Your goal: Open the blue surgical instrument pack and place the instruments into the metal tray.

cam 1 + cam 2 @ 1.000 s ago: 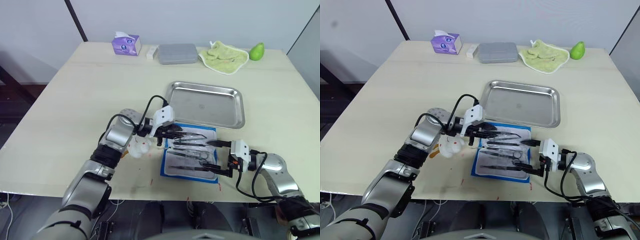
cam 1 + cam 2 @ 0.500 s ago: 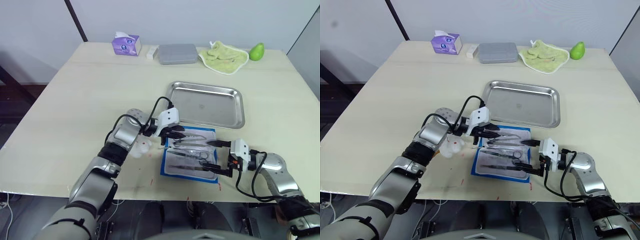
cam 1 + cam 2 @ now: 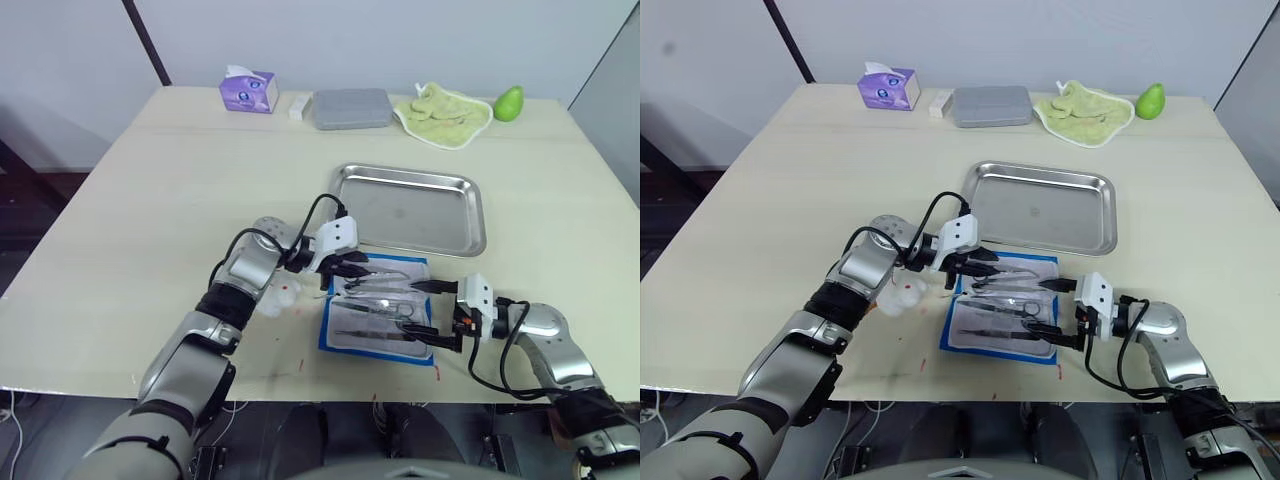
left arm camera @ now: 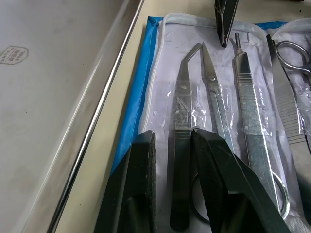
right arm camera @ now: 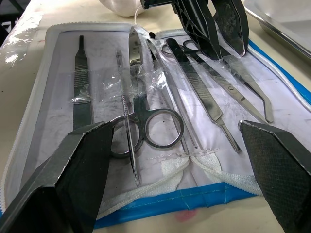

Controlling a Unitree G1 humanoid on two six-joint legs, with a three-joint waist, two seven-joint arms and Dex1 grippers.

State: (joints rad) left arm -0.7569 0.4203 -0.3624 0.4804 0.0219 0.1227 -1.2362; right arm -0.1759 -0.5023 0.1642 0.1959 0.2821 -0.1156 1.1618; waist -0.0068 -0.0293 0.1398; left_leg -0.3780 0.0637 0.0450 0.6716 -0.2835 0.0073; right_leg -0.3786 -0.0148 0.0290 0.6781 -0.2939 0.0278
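Note:
The blue surgical instrument pack (image 3: 327, 325) lies open on the table's near side, white lining up, just in front of the metal tray (image 3: 412, 172). Several steel instruments (image 5: 160, 126) lie side by side in its clear pockets. My left gripper (image 4: 174, 138) is low over the pack's tray-side end. It is open by a narrow gap, with one finger on each side of a bent-tipped forceps (image 4: 181, 97). My right gripper (image 5: 175, 127) stands wide open at the pack's right edge, its fingers (image 5: 82, 165) spanning the ring handles without touching them.
A white plush toy lies under my left forearm beside the pack. Along the far edge are a purple tissue box (image 3: 248, 92), a grey flat box (image 3: 348, 108), a green cloth (image 3: 442, 107) and a green pear (image 3: 508, 102).
My left gripper has come down slightly over the pack's tray-side end and straddles the bent forceps. The right gripper has stayed put. The camera has shifted slightly.

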